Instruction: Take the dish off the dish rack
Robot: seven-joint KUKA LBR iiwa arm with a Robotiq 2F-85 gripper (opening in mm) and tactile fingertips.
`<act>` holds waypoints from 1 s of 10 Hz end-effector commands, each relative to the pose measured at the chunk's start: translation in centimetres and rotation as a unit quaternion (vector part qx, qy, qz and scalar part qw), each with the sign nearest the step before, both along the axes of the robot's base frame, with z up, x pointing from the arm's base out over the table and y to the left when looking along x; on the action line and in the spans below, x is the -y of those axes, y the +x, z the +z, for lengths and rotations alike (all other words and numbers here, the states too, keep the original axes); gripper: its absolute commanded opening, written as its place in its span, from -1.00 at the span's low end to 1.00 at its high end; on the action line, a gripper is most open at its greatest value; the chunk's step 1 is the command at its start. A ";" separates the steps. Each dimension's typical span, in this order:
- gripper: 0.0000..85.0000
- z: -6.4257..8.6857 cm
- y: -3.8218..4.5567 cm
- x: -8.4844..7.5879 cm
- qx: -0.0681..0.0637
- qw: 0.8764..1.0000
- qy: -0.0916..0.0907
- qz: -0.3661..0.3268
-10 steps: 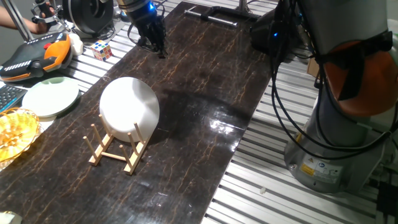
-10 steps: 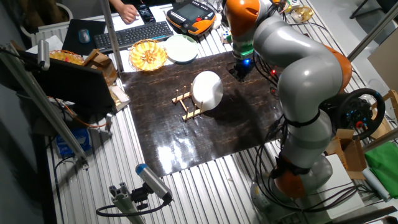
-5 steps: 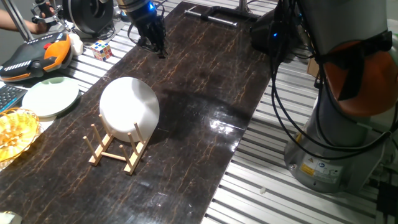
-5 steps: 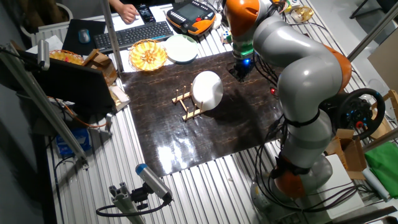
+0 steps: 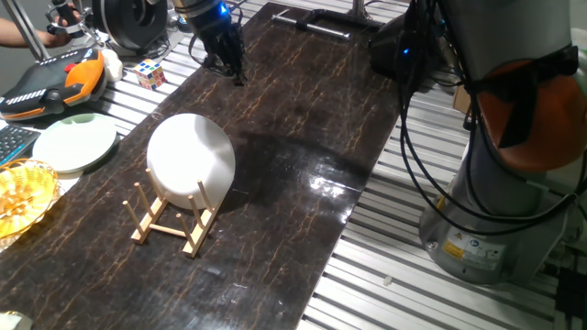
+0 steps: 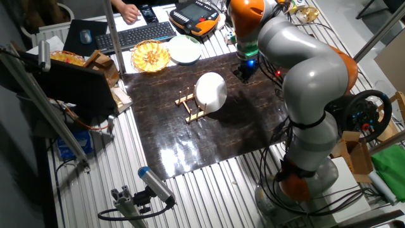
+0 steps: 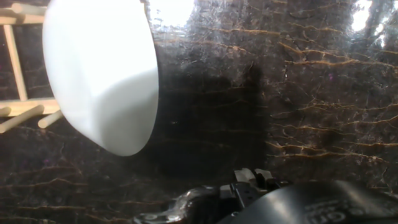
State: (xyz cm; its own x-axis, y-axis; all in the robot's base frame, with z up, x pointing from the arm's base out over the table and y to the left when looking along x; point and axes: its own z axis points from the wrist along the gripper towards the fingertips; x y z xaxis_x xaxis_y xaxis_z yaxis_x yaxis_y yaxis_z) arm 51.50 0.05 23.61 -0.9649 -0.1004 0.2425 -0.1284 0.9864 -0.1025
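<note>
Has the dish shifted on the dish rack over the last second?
No. The dish leans on the same pegs of the dish rack in both fixed views, with no visible shift.

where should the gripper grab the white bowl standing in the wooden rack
Probably on the thin rim at the top of the plain white round deep bowl, coming down from above. It stands on edge in the small light-wood peg rack, so the rim there is exposed, while the smooth domed outside gives two fingers little to pinch. The gripper is apart from it, further along the dark table.

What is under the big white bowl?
The wooden rack holds the white bowl up on its edge, on the dark table. The bowl hides the pegs it leans on.
</note>
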 end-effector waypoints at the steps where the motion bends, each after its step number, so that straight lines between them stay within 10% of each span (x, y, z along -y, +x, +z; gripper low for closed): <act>1: -0.98 0.0 0.00 0.0 0.001 1.000 -0.001 -0.006; 10: -0.98 0.0 0.00 0.0 0.022 0.999 0.026 -0.033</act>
